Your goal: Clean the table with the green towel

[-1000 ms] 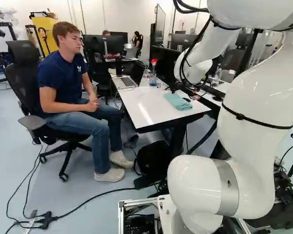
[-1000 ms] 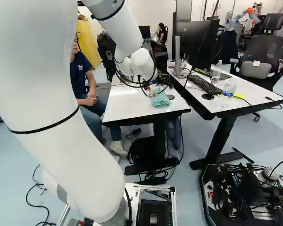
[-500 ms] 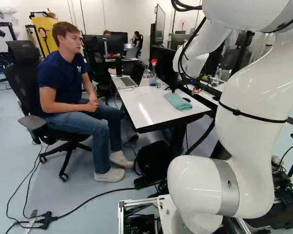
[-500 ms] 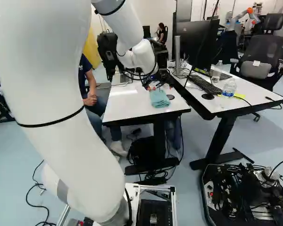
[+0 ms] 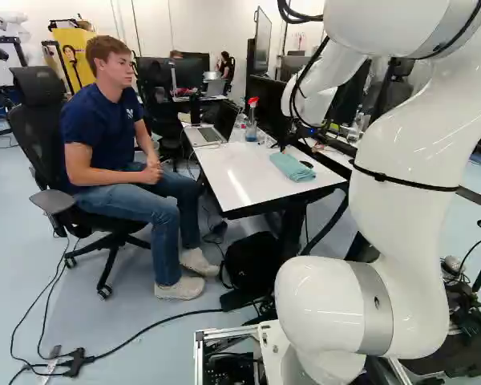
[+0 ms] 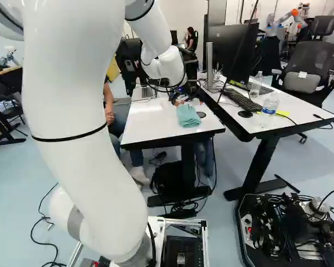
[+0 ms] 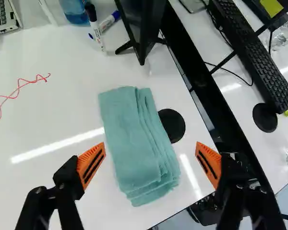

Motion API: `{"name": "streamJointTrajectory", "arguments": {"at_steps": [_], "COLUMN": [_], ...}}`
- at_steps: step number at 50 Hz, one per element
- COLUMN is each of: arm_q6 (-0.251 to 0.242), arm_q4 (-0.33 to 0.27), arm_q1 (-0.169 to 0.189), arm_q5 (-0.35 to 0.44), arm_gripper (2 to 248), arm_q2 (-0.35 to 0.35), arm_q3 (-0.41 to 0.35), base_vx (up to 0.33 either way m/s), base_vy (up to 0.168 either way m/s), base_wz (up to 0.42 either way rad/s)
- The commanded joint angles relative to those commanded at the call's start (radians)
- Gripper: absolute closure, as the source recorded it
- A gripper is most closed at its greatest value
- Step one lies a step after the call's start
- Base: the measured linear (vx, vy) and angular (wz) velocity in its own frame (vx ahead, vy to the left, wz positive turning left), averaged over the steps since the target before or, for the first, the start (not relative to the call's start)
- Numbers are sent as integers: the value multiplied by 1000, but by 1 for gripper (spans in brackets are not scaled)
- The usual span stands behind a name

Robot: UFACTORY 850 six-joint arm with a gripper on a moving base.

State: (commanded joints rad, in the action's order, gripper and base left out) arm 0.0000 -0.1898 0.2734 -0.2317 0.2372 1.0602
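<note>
Towel point(image 7: 127, 148), folded cloth rect, on glossy tbl point(image 7: 48, 117).

Our bench point(image 5: 232, 183) and what lies on, beside and beneath it.
We have the towel point(image 7: 129, 143) on the bench, a disc point(image 7: 174, 126) at its side, two markers point(image 7: 95, 29) by a bottle point(image 5: 251, 131) beyond, and a laptop point(image 5: 205, 135) left of the bottle in the left base view; a bag point(image 5: 251, 261) lies underneath. Right of ours in the right base view, a second bench point(image 6: 300, 114) bears a monitor point(image 6: 232, 53), a keyboard point(image 6: 243, 100) and a water bottle point(image 6: 270, 105).
</note>
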Motion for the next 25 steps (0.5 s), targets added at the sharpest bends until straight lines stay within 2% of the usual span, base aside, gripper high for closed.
{"name": "streamJointTrajectory", "arguments": {"at_steps": [25], "arm_q6": [0], "arm_q4": [0], "arm_q1": [0], "arm_q5": [0], "arm_gripper": [3], "arm_q2": [68], "arm_q3": [13], "base_vx": [0], "base_vy": [0], "base_wz": [0]}}
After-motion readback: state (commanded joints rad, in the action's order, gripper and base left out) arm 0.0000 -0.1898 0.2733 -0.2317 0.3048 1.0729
